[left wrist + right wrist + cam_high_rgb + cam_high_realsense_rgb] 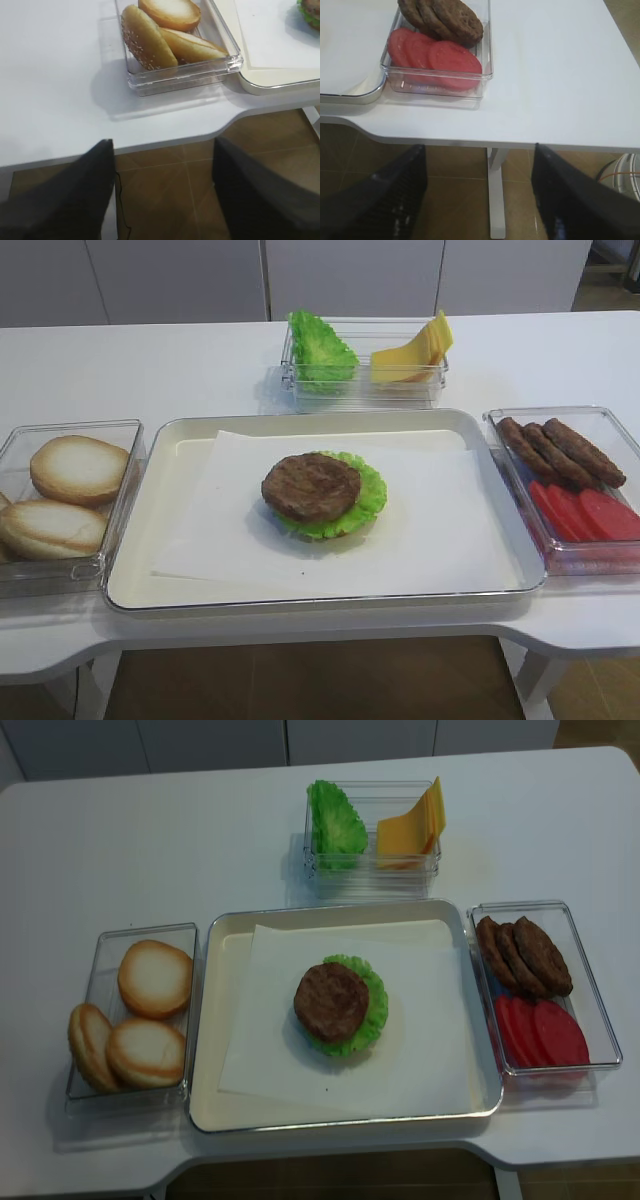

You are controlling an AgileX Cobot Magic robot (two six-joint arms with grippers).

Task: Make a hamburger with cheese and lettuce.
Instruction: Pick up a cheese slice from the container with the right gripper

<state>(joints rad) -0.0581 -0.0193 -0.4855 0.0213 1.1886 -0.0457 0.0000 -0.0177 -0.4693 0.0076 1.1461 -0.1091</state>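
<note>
The hamburger (311, 486) stands in the middle of the tray on white paper, a brown grilled patty (331, 1001) on top. The lettuce (368, 490) lies flat under the patty, its ruffled green rim sticking out mainly on the right and front. Any bun base is hidden beneath. The cheese slices are in view behind the tray. My left gripper (162, 200) hangs open over the floor, off the table's front left edge. My right gripper (479, 200) is open too, off the front right edge, with nothing between its fingers. Neither gripper shows in the high views.
The cream tray (165, 540) holds a sheet of white paper (430, 530). Pale bun halves (78, 468) fill a clear box on the left. Spare patties (560, 450) and tomato slices (590, 512) sit in a box on the right. Behind are bunched leaves (320, 348) and fanned yellow slices (415, 350).
</note>
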